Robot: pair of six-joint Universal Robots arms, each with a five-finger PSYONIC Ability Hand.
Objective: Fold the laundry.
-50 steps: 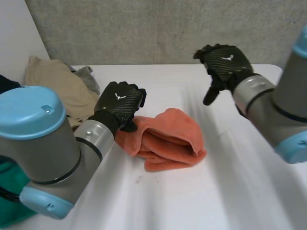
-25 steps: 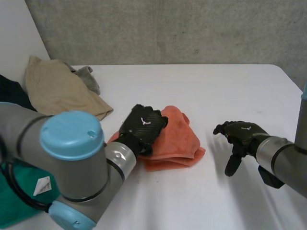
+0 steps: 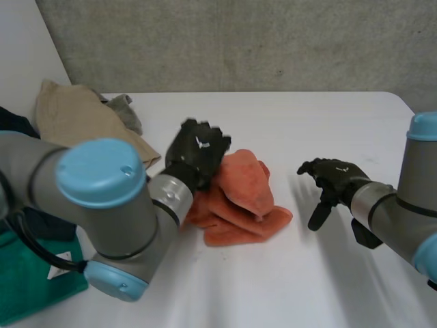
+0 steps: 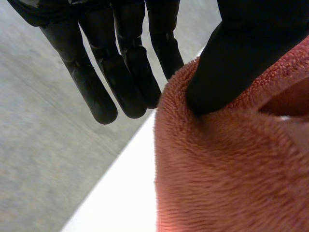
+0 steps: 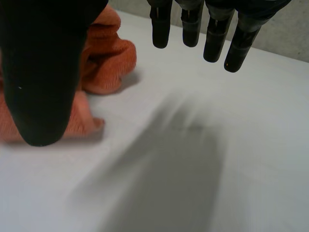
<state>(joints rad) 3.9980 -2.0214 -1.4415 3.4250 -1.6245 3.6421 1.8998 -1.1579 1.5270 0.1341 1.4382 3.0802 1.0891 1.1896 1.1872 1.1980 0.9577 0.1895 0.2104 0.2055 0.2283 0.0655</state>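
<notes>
An orange towel (image 3: 242,195) lies bunched and partly folded in the middle of the white table (image 3: 293,280). My left hand (image 3: 198,154) is at its left edge, where the cloth rises toward the hand. In the left wrist view the thumb (image 4: 241,63) digs into the towel's rolled edge (image 4: 227,169) while the fingers (image 4: 120,77) reach straight past it. My right hand (image 3: 333,176) hovers low over bare table to the right of the towel, open, fingers (image 5: 212,29) spread and holding nothing. The towel (image 5: 104,58) lies beside its thumb (image 5: 43,72).
A beige garment (image 3: 82,123) and a grey cloth (image 3: 124,109) lie at the table's far left corner. A green cloth (image 3: 27,280) and a dark one (image 3: 13,123) sit off the left edge. A grey wall (image 3: 239,41) stands behind the table.
My left hand moved over the towel, closed on its left edge and pulled it up. My right hand came down from high at the back to beside the towel's right.
</notes>
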